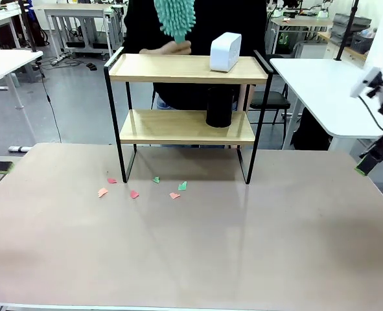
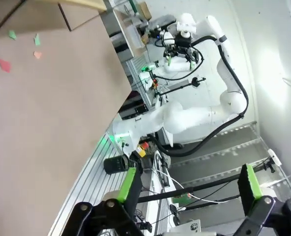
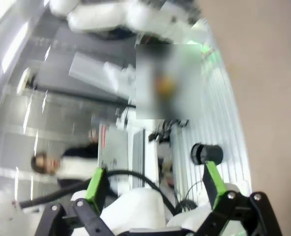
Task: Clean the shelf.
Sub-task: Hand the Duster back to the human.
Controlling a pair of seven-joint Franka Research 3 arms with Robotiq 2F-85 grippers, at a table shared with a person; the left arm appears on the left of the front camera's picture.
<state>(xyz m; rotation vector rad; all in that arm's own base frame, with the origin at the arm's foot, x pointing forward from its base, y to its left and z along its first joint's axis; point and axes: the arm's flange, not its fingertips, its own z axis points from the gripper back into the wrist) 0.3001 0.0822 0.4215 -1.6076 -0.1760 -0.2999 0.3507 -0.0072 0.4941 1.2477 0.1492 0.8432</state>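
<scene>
The shelf stands at the table's far side, a two-tier rack of light wooden boards in a thin black frame; it looks stiff but light and tippy, best steadied by a corner post (a white box rides the top board). Left gripper and right gripper both gape, holding nothing.

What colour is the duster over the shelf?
Teal green duster, above the shelf; clearest in the front view.

Person's body was hidden behind shelf; duster above shelf was cut at top edge. Right wrist view was motion-blurred.
</scene>
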